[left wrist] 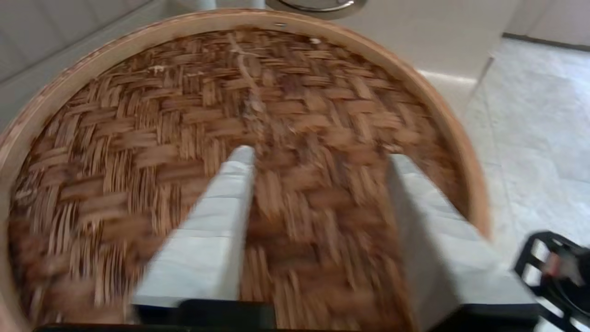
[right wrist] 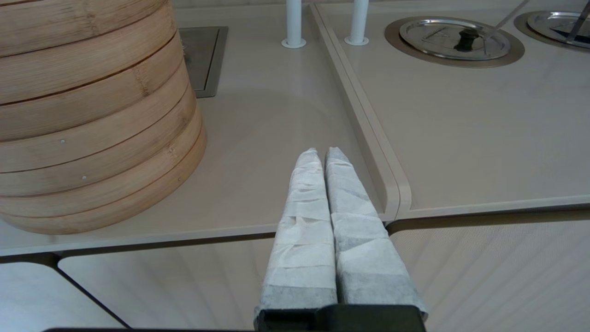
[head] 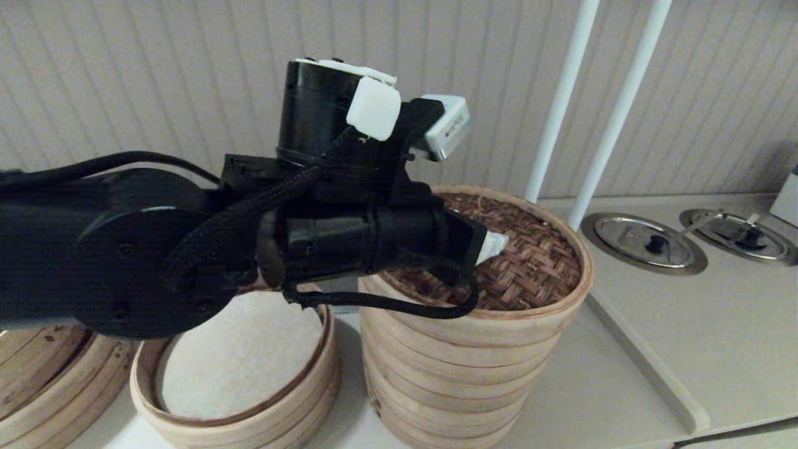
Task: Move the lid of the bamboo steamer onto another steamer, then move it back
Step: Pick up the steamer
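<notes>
The left gripper [left wrist: 318, 157] is held over the lid [head: 530, 262], its two white-wrapped fingers [left wrist: 221, 203] spread apart with nothing between them. In the left wrist view the woven brown face of the lid [left wrist: 258, 138] fills the space under and between the fingers; whether the tips touch the weave cannot be told. In the head view only one white fingertip [head: 495, 244] is seen past the black wrist, just above the middle of the lid.

The lid is seated flat on top of the tall steamer [head: 455, 374], a stack of pale bamboo rings standing near the centre of the counter [head: 623, 386]. Its pale hoop rim is lined up with the ring beneath it.

Just left of the tall steamer, a low steamer [head: 249, 399] lined with white cloth is set on the counter, uncovered. Further left, at the near left edge, part of some tilted trays [head: 43, 380] is seen.

The right gripper [right wrist: 322, 154] is parked low at the near right, off the edge of the counter, its wrapped fingers [right wrist: 304, 216] pressed together and holding nothing. The tall steamer [right wrist: 92, 120] is to its left.

Behind the tall steamer two white poles [head: 598, 106] rise from the counter. To the far right two round metal covers [head: 645, 242] are set into the counter.
</notes>
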Motion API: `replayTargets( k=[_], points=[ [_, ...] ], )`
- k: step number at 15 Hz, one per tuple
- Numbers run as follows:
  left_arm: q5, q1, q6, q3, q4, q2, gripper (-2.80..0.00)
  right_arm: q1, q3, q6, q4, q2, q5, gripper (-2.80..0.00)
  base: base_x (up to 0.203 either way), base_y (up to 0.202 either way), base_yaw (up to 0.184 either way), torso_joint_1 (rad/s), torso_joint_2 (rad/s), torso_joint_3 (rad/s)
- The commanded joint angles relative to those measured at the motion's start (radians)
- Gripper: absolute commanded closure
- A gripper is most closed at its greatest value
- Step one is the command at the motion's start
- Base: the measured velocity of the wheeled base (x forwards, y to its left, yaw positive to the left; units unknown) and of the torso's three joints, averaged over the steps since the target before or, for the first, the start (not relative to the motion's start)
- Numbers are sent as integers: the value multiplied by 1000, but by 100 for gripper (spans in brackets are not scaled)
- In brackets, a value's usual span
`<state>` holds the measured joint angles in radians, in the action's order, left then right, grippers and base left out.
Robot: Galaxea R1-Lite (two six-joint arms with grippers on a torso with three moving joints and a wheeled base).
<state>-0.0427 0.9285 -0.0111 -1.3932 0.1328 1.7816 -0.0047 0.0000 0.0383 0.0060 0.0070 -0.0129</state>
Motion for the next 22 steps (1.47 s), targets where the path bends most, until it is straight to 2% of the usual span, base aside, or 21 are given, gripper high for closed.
replayTargets(
  k=[1,6,11,13,14,22],
  points=[
    [3,1,0,-12,8,40,-280,0,2,0,0,1,1,0,0,0,0,0,0,0],
    [66,1,22,-48,49,95,-280,0,2,0,0,1,1,0,0,0,0,0,0,0],
    [72,0,31,-72,56,116,-280,0,2,0,0,1,-1,0,0,0,0,0,0,0],
    [111,0,40,-70,57,118,-280,0,2,0,0,1,-1,0,0,0,0,0,0,0],
    [119,0,42,-69,58,122,0,0,2,0,0,1,1,0,0,0,0,0,0,0],
    [119,-8,42,-55,90,133,0,0,2,0,0,1,-1,0,0,0,0,0,0,0]
  ],
)
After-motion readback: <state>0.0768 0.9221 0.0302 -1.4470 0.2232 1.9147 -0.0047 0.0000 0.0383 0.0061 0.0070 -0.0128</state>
